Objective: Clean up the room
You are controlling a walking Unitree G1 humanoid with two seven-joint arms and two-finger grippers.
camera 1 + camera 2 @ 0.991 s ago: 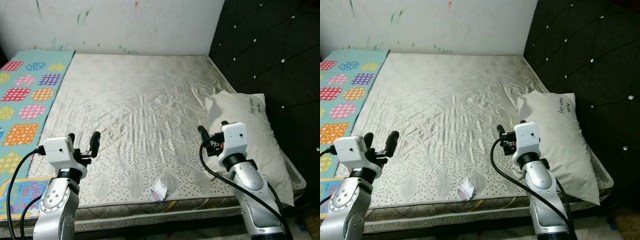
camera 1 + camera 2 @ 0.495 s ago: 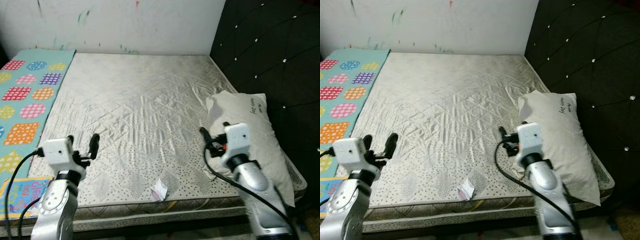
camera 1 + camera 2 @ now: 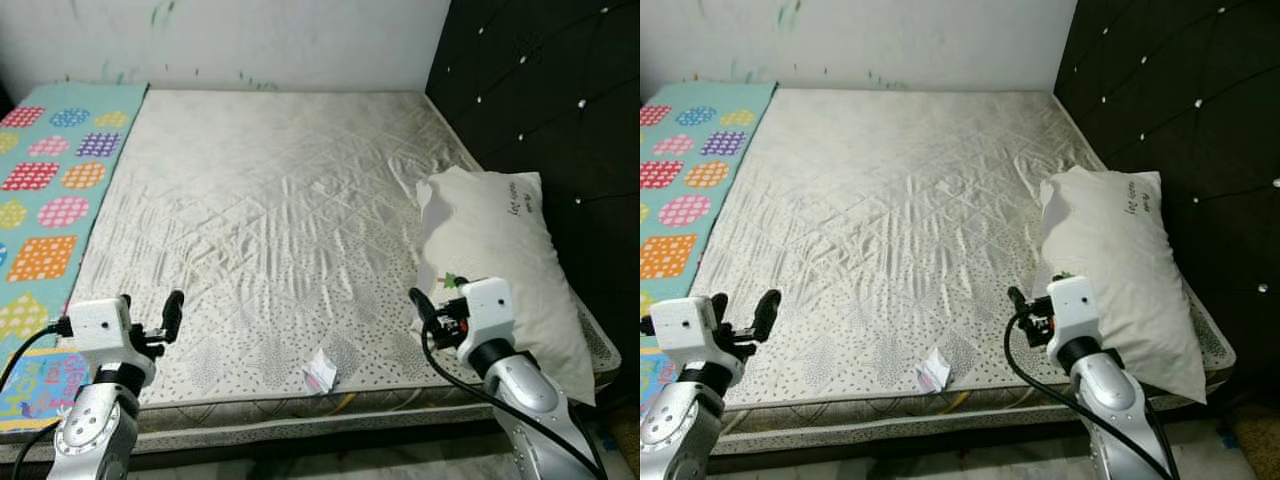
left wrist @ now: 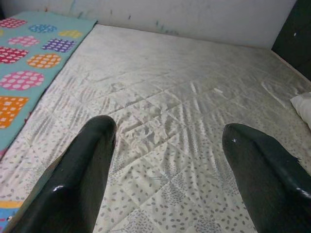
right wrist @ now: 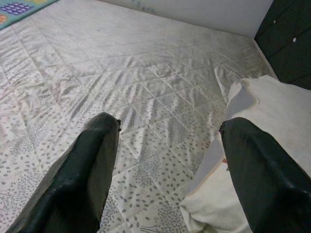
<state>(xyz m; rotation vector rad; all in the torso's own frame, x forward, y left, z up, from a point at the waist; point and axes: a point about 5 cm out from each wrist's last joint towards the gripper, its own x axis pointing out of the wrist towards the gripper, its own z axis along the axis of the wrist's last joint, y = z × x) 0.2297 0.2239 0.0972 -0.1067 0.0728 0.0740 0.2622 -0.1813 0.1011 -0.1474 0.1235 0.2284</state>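
A crumpled scrap of paper (image 3: 319, 373) lies at the near edge of the mattress (image 3: 270, 210), between the robot's two arms. The left gripper (image 3: 150, 315) and right gripper (image 3: 430, 308) hover high over that edge, fingers spread and empty. A clumsy reach could nudge the light scrap off the edge, or the right arm could snag the pillow (image 3: 500, 250) just beside it. No bin or other container is in sight.
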